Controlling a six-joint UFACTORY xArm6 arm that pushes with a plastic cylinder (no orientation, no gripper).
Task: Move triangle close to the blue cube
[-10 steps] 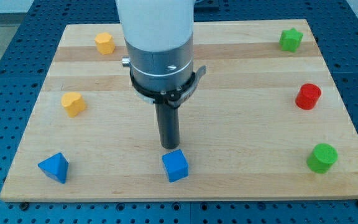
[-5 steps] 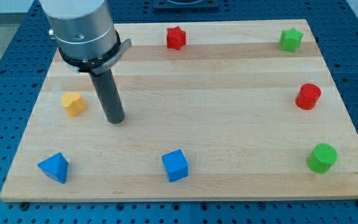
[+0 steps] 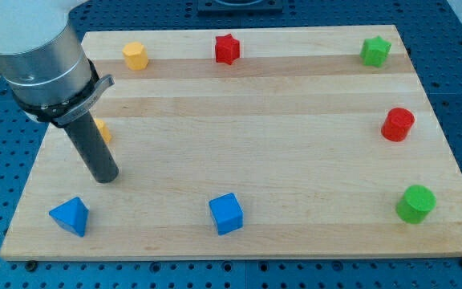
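A blue triangle block (image 3: 70, 217) lies near the bottom left corner of the wooden board (image 3: 279, 152). A blue cube (image 3: 226, 213) sits at the bottom middle, well to the right of the triangle. My tip (image 3: 104, 178) rests on the board above and a little right of the triangle, with a gap between them. The rod partly hides a yellow heart-shaped block (image 3: 101, 130) just behind it.
A yellow hexagonal block (image 3: 135, 56) and a red star (image 3: 227, 48) sit along the top. A green star (image 3: 375, 51) is at top right, a red cylinder (image 3: 398, 124) at right, a green cylinder (image 3: 415, 203) at bottom right.
My tip has swept from just above the blue cube to the left, ending above the blue triangle. No block has moved.
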